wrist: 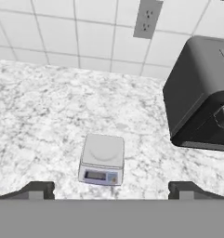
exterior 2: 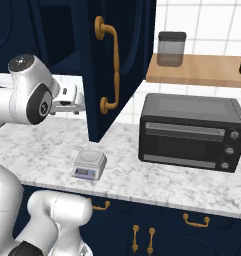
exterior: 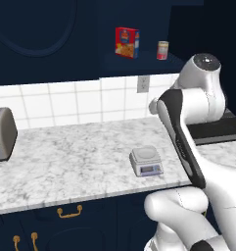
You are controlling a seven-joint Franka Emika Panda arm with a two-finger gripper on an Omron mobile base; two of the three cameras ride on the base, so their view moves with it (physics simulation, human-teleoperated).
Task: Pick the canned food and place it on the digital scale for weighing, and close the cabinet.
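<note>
We find the canned food (exterior: 162,50) standing upright on the shelf inside the open cabinet (exterior 2: 109,65), just right of a red-and-yellow box (exterior: 127,42) and well above the counter (exterior: 75,162); its long axis runs vertical, silver top up, label facing out toward us; the digital scale (exterior: 147,161) sits on the marble below with its platform bare and its display panel turned toward the counter's front edge; our gripper (wrist: 111,189) hangs over the scale with its fingertips (wrist: 36,189) spread wide and nothing between them; we judge the tin rigid and moderately heavy for its size, its smooth wall likely slippery, so we would close on the curved side at mid-height, across its width, and keep it upright; the scale's flat top is broader than the tin, so a centred, level set-down should hold; the cabinet door hangs swung out beside the toaster oven (exterior 2: 192,131), its brass handle (exterior 2: 108,60) vertical, yet to be pushed shut
</note>
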